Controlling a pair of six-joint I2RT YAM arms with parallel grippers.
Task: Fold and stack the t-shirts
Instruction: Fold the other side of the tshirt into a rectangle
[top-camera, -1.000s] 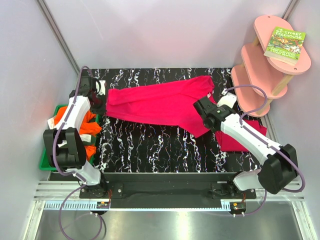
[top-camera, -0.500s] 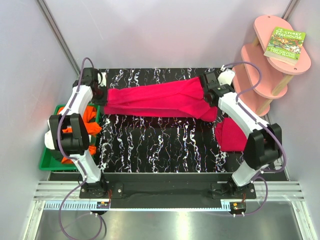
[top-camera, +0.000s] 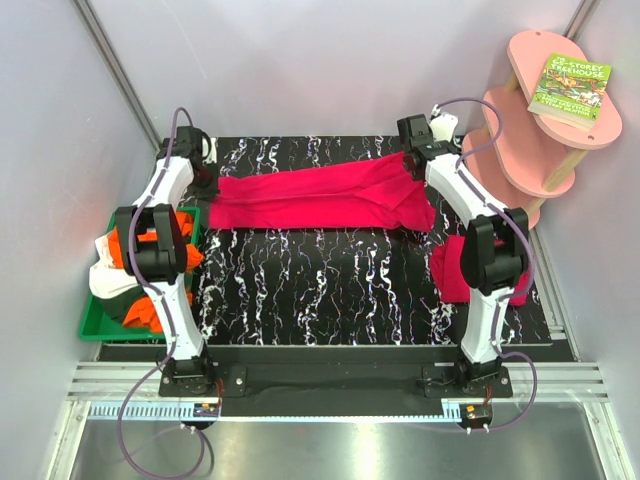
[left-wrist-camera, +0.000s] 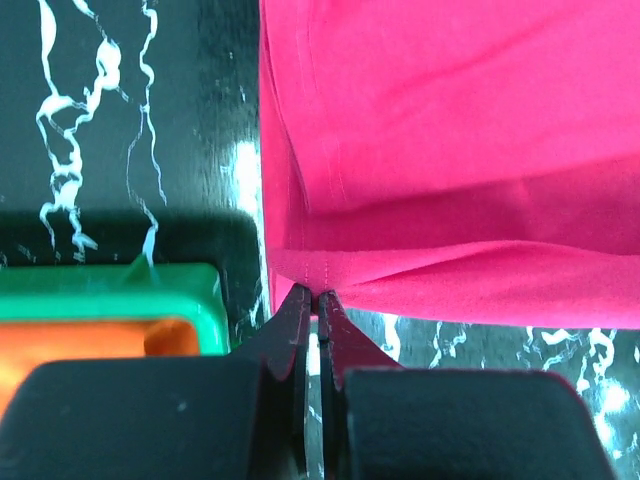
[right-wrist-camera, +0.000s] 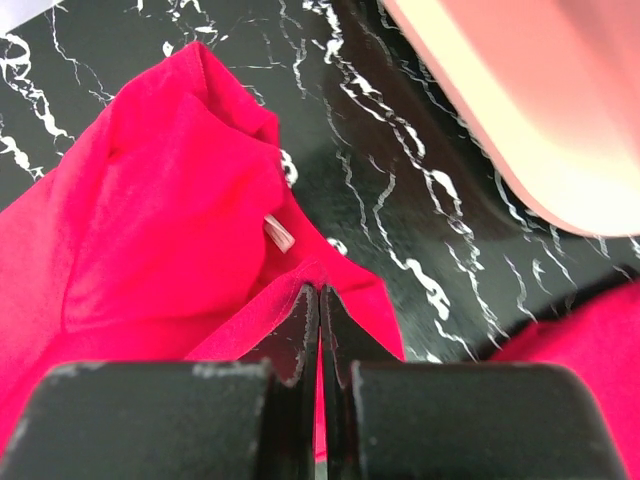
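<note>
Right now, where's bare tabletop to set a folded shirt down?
Free: the table patch between the stretched crimson shirt and the near edge, green tray left, second crimson shirt right. Crowded: the back strip, where left gripper and right gripper pinch the stretched shirt.

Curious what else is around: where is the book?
In the overhead view, the book lies on the top tier of the pink shelf, at the far right.
</note>
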